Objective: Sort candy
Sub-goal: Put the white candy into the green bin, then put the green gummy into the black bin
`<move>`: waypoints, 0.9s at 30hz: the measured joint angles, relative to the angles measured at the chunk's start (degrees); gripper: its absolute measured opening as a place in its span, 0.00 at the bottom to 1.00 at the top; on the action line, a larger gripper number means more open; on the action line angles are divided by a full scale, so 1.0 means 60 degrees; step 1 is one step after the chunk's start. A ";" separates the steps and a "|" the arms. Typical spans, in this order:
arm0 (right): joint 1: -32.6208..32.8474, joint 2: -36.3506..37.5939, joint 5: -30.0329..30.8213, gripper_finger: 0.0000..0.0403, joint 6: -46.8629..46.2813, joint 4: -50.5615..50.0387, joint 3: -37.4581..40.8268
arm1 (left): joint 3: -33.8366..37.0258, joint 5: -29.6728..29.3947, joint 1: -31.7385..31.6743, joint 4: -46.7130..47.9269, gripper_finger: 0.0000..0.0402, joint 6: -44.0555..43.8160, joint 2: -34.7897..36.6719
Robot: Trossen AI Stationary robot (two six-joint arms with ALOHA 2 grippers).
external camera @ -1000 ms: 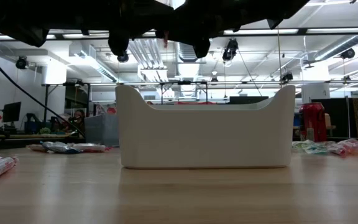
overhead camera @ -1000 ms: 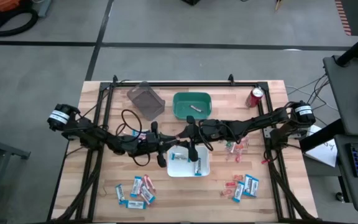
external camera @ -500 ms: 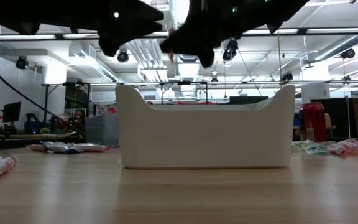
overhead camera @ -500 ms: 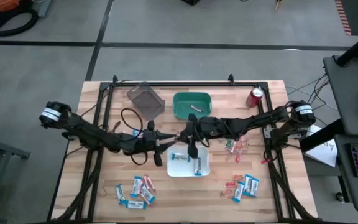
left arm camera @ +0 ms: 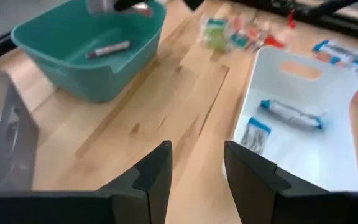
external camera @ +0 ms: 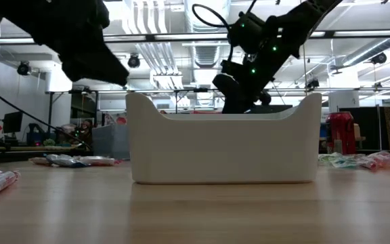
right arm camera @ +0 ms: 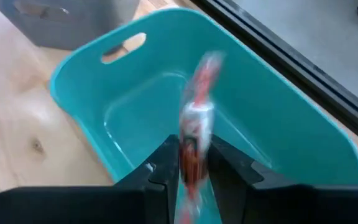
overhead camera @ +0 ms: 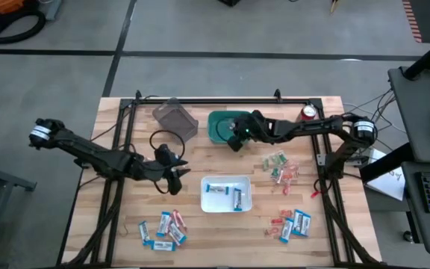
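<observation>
The right gripper [right arm camera: 188,171] is pinching a pinkish-white stick [right arm camera: 197,118] over the green bin [overhead camera: 219,132] for dropping (the left gripper [left arm camera: 194,168], gaping empty, is moving beside the white tray [overhead camera: 246,202]).

Lab or workshop: exposed ceiling ducts [external camera: 181,57], concrete floor [overhead camera: 200,30].

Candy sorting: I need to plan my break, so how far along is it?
Early. Two blue packets lie in the white bin, one stick in the green bin. The right gripper holds another stick over it. Piles remain on the table; the left gripper is empty.
</observation>
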State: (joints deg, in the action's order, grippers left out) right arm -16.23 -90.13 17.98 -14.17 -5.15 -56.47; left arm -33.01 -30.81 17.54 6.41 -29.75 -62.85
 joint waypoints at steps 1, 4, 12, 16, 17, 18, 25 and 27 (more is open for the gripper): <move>-0.0046 0.0000 -0.0076 0.20 0.0033 -0.0004 0.0000 | 0.0004 -0.0005 -0.0002 0.0131 0.32 -0.0099 0.0009; -0.0065 -0.0004 -0.0067 0.24 0.0112 -0.0017 0.0000 | 0.0007 -0.0003 -0.0003 0.0364 0.32 -0.0306 -0.0039; 0.0143 0.0250 -0.0943 0.25 -0.0173 -0.0023 0.0000 | 0.0011 0.0484 0.0000 0.1228 0.32 -0.0650 -0.0128; 0.0481 0.0578 -0.2190 0.25 -0.0293 -0.0017 0.0000 | 0.0018 0.1329 -0.0001 0.1850 0.32 -0.0680 -0.0128; 0.0598 0.0649 -0.2447 0.25 -0.0289 -0.0023 0.0000 | 0.0018 0.1574 -0.0002 0.2018 0.32 -0.0671 -0.0128; 0.0726 0.0732 -0.2638 0.25 -0.0289 -0.0028 0.0000 | 0.0018 0.1796 0.0000 0.2182 0.32 -0.0650 -0.0132; 0.1795 0.1175 -0.3506 0.25 -0.0368 -0.0810 0.0000 | 0.0022 0.2556 0.0004 0.3038 0.32 -0.0497 -0.0135; 0.2055 0.1385 -0.3575 0.25 -0.0736 -0.1519 -0.0043 | 0.0022 0.2706 0.0004 0.3022 0.32 -0.0535 -0.0135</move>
State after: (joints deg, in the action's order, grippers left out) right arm -3.90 -81.82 -3.47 -18.58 -14.27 -56.72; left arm -32.88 -14.57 17.56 24.55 -32.96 -63.66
